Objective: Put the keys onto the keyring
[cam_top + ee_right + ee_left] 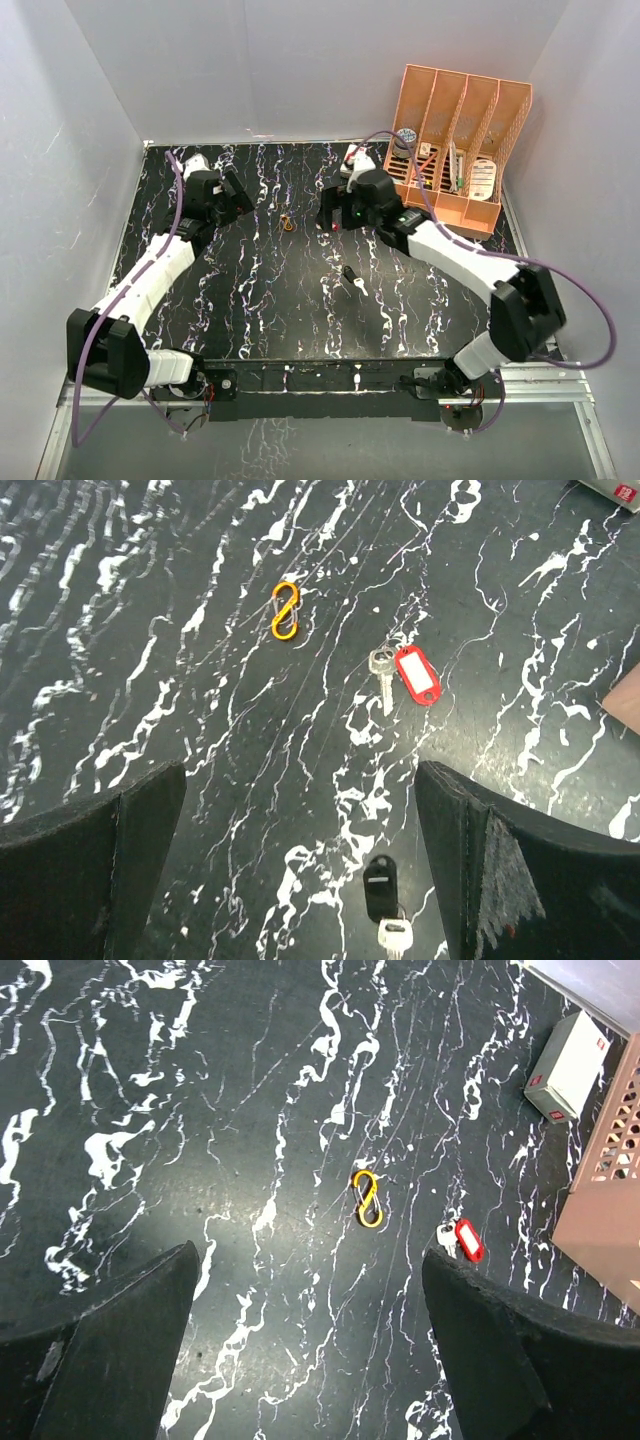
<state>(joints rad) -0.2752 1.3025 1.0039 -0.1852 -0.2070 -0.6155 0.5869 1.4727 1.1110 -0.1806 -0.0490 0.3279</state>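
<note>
Fingers of the left gripper (310,1265) stand wide apart, holding and touching nothing, above the black, white-veined table (150,1080). The right gripper (300,780) gapes just as wide, also empty. The keyring (367,1198), a thin orange figure-eight loop, lies flat on the table. Near it rests the red key (417,674), a glossy red tag beside a silvery blade. The black key (381,888) lies apart, nearer the right gripper.
</note>
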